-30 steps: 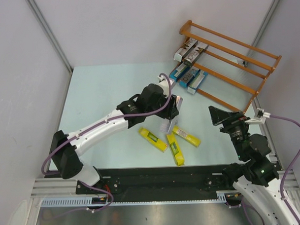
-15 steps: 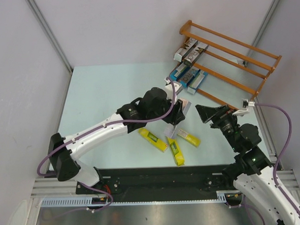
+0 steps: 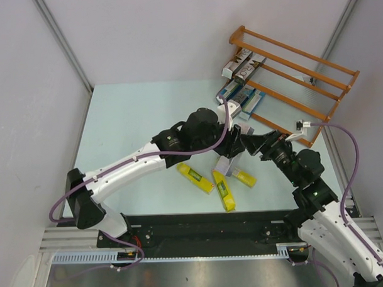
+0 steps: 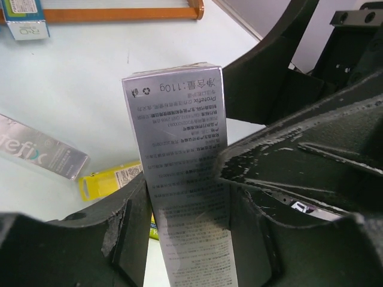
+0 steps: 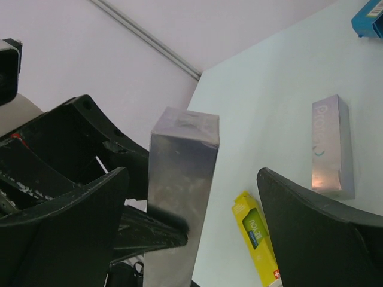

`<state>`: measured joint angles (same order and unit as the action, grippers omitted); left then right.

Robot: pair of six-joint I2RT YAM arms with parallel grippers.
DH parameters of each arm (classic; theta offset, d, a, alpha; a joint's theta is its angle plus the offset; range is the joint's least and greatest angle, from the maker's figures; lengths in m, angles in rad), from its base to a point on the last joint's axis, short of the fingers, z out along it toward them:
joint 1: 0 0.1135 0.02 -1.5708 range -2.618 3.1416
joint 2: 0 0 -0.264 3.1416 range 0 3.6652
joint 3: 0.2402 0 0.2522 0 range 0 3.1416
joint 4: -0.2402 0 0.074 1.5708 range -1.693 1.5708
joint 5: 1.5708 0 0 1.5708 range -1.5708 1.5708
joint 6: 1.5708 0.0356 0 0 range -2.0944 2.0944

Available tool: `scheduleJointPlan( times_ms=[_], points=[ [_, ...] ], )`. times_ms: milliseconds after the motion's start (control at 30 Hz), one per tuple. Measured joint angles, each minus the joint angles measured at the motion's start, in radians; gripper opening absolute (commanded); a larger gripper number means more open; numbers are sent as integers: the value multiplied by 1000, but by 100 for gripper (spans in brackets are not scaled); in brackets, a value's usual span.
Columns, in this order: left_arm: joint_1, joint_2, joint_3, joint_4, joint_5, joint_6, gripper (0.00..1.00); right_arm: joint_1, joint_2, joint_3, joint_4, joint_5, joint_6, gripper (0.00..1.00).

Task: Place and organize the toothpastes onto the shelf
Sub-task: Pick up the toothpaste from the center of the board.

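Toothpastes (image 3: 241,64) lie in several places around the shelf (image 3: 237,36). A few silver ones rest across the rails at the left end of its upper tier. Some blue and silver cartons (image 3: 241,101) sit at the left end of its lower tier. Three yellow cartons (image 3: 223,191) lie flat on the table (image 3: 127,114), well in front of the shelf, toward the arm bases. One more silver carton (image 5: 330,149) lies flat on the table on the near side of the shelf, apart from the yellow ones.

The held silver carton (image 4: 176,131) is in the air in front of the shelf's lower left corner, over the yellow cartons in the top view. The left gripper (image 4: 185,197) pinches it by its long sides, one finger on each side, with the printed face toward the wrist camera. The right gripper (image 5: 192,173) has its jaws spread wide, and the free end of this carton stands between them. The finger (image 5: 317,227) on the right of that wrist view is clearly apart from the carton. Whether the other finger touches it I cannot tell.
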<state>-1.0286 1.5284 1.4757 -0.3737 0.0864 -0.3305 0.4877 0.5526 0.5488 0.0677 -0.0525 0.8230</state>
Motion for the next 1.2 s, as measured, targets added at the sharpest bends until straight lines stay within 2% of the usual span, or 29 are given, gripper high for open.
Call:
scheduleJointPlan(
  times_ms=[133, 167, 233, 333, 533, 633, 667, 767, 867, 1067, 1200],
  points=[
    [-13, 13, 1, -5, 4, 1, 53, 0, 13, 0, 14, -10, 4, 74],
    [-16, 15, 1, -5, 5, 1, 53, 0, 14, 0, 16, -12, 4, 63],
    [-22, 16, 1, -5, 4, 2, 53, 0, 14, 0, 17, -17, 5, 49],
    [-26, 16, 1, -4, 3, 8, 54, 0, 14, 0, 19, -20, 10, 41],
    [-27, 16, 1, -3, 0, 18, 57, 0, 7, 0, 19, -18, 14, 34],
    [-27, 16, 1, -2, -4, 22, 71, -1, 0, 0, 13, -18, 14, 33],
    [-27, 14, 1, -1, -8, 25, 79, -1, -5, 0, 4, -17, 11, 33],
    [-27, 2, 1, 0, -32, 30, 91, -1, -23, 0, -17, -13, 10, 33],
    [-27, -24, 1, -2, -79, 36, 98, -3, -51, 0, -37, -2, 7, 32],
    [-2, -109, -26, 31, -96, 24, 100, -6, -121, 0, -79, 40, 3, 32],
    [83, -153, -117, 141, 80, -50, 99, -6, -191, 0, -125, 87, -2, 32]
  ],
)
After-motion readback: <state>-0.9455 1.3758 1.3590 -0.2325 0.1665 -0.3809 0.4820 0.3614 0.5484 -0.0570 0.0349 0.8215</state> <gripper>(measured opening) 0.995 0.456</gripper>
